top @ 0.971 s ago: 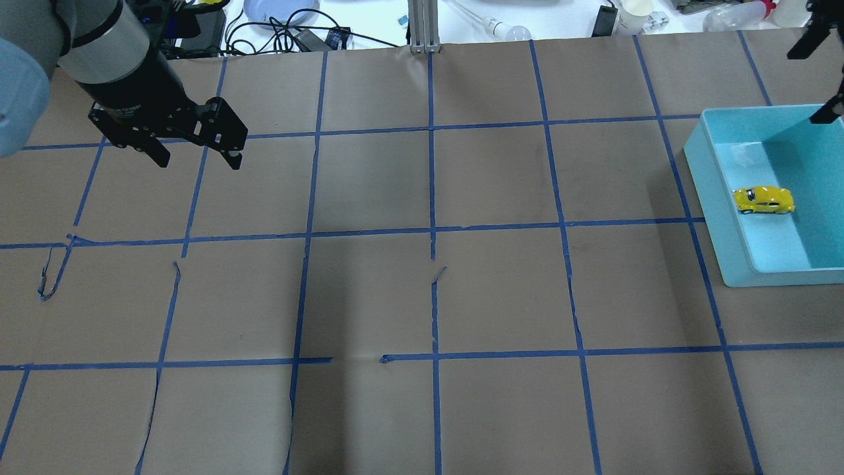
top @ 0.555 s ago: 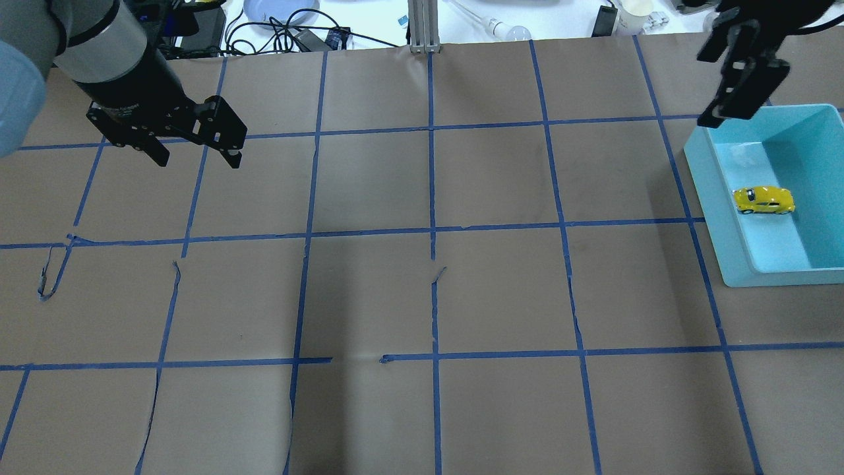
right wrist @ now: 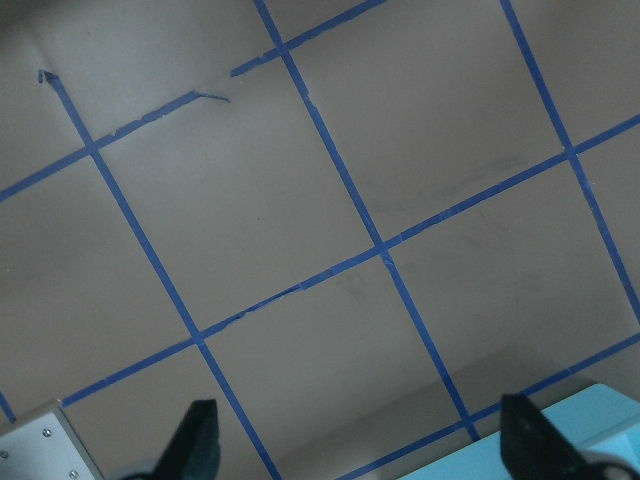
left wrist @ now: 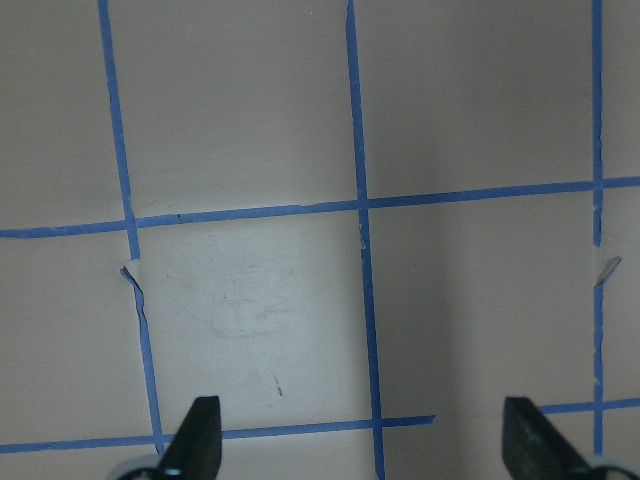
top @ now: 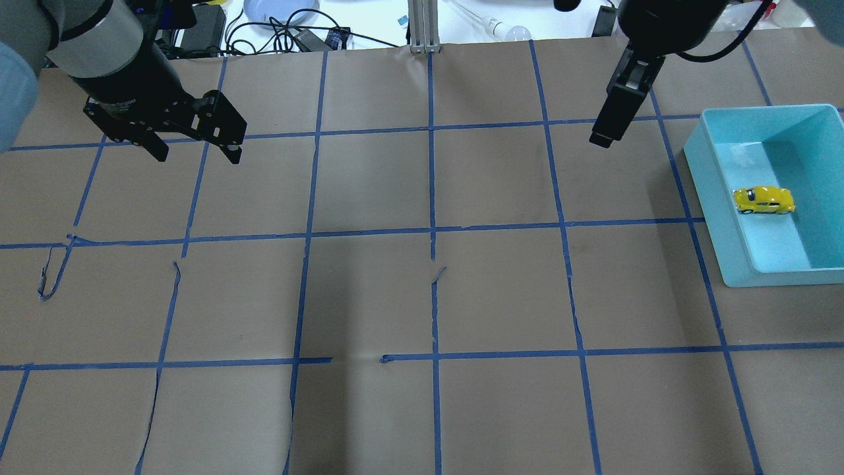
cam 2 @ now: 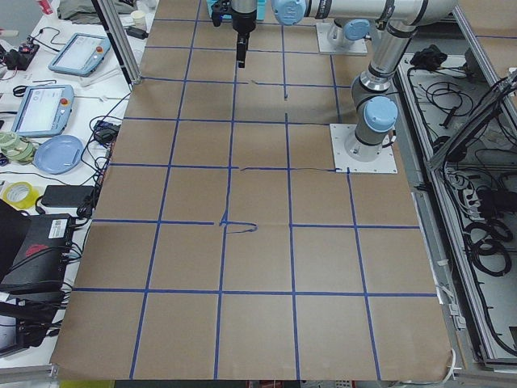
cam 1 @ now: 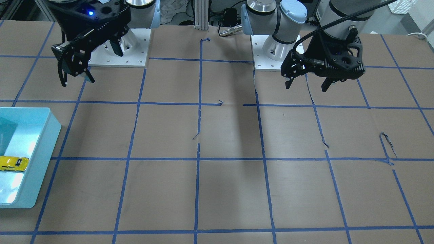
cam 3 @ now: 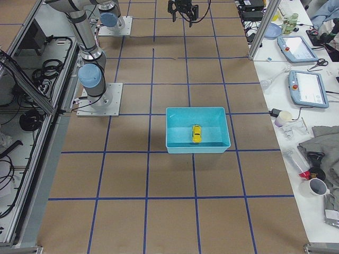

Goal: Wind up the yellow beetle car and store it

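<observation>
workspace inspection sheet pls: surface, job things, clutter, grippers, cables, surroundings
Surface: table covered in brown paper with a blue tape grid; tape peeled in a few spots.
Job's things: yellow beetle car lies inside the teal bin.
Clutter: nothing seen on the paper.
Grippers: left gripper open, empty, above the table; right gripper open, empty, off to the side of the bin.
Cables: black cables beyond the far edge; cable bundles beside the robot.
Surroundings: side benches with teach pendants and a blue plate.
</observation>
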`<state>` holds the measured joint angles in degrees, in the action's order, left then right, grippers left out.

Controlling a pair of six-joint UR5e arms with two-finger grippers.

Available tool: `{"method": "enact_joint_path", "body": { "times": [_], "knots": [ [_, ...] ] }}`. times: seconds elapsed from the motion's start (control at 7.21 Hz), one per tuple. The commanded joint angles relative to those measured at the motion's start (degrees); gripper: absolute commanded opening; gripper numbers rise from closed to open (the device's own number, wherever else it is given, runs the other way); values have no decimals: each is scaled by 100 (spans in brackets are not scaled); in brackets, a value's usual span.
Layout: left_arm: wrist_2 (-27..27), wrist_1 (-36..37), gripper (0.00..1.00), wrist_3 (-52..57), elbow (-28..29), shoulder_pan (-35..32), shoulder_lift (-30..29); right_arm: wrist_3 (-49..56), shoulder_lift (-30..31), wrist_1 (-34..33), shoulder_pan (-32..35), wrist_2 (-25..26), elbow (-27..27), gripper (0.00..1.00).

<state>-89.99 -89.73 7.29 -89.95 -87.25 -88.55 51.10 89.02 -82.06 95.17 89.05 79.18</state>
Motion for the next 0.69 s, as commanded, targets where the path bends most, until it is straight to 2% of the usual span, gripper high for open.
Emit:
{"method": "enact_joint_path", "body": {
  "times": [0.0,0.28,0.56],
  "knots": [
    [69,-18,100,0,-23,-55,-39,-1196,-60,-12,317,-10,1,100],
    [419,-1,100,-9,12,-29,-65,-1874,-51,5,353,-28,18,100],
    [377,-9,100,-26,12,-11,-4,-3186,-103,-38,423,-185,36,100]
  ]
}}
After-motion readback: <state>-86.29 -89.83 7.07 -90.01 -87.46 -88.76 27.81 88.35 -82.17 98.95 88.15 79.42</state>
